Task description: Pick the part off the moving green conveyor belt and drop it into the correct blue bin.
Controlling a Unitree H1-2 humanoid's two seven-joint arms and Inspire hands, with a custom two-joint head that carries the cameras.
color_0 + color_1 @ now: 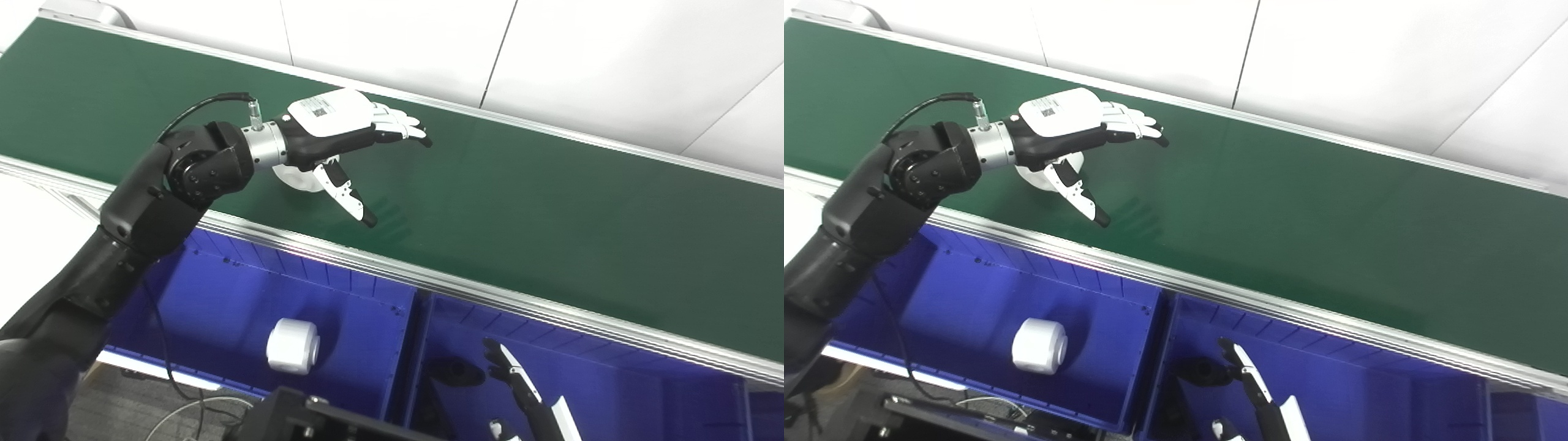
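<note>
A white round part (298, 178) lies on the green conveyor belt (551, 208), mostly hidden under my left hand (343, 131). The hand hovers over it with fingers stretched out to the right and the thumb pointing down toward the belt; it is open and holds nothing. The part also shows in the right eye view (1048, 174). My right hand (520, 392) is low over the right blue bin (588, 380), fingers apart, empty. The left blue bin (233, 294) holds a white cylinder (293, 346).
A dark object (456, 371) lies in the right blue bin near my right hand. The belt's silver front rail (429, 275) separates the belt from the bins. A white wall stands behind the belt. Cables hang at the lower left.
</note>
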